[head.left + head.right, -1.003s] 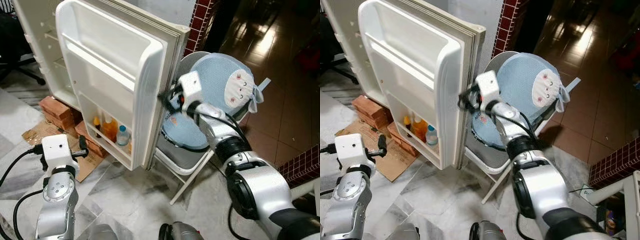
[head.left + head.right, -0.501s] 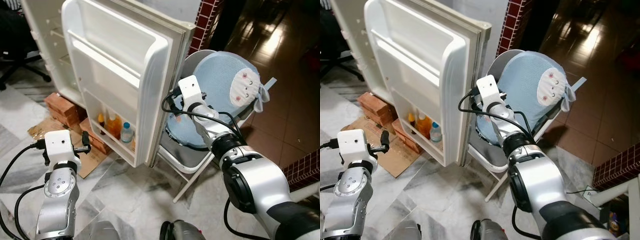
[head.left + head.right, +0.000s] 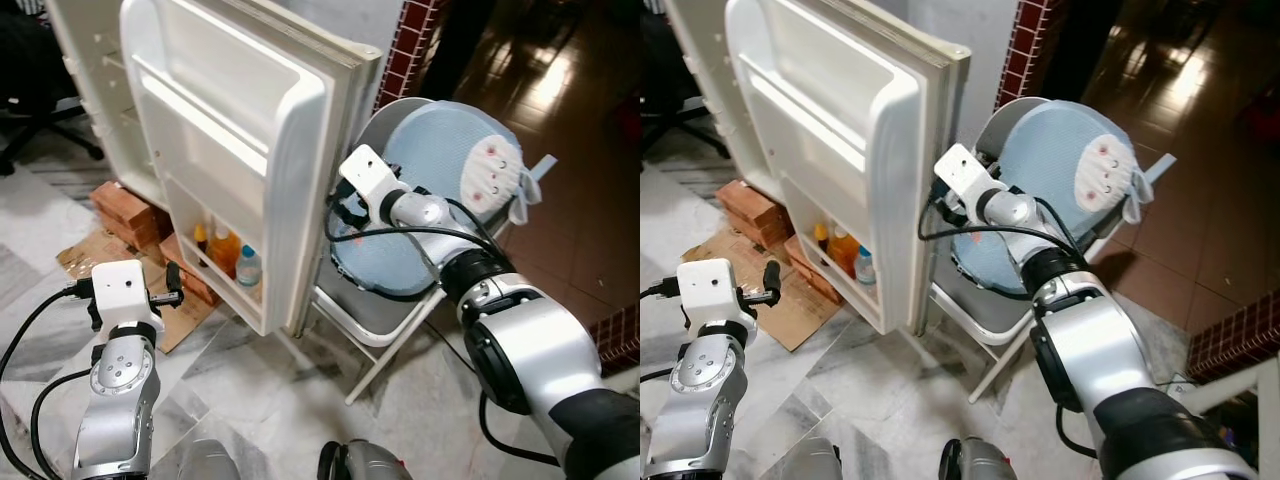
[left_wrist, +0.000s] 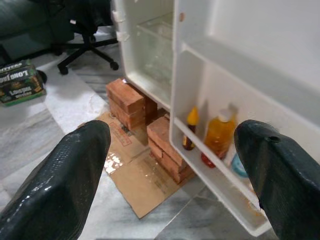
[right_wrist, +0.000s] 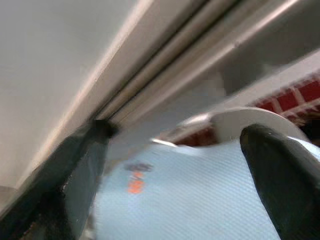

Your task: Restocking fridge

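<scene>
The right gripper [image 3: 333, 205], fingers spread, is held at the outer edge of the open fridge door [image 3: 240, 150], hemmed in by a folding chair [image 3: 440, 190]. 3 bottles [image 4: 212, 137] are seen on the door's lowest shelf. The left gripper [image 4: 175, 165] is spread wide above cardboard [image 4: 142, 175] and bricks [image 4: 130, 102].

The green box [image 4: 19, 81] on the floor carries pale lettering too blurred to read
</scene>
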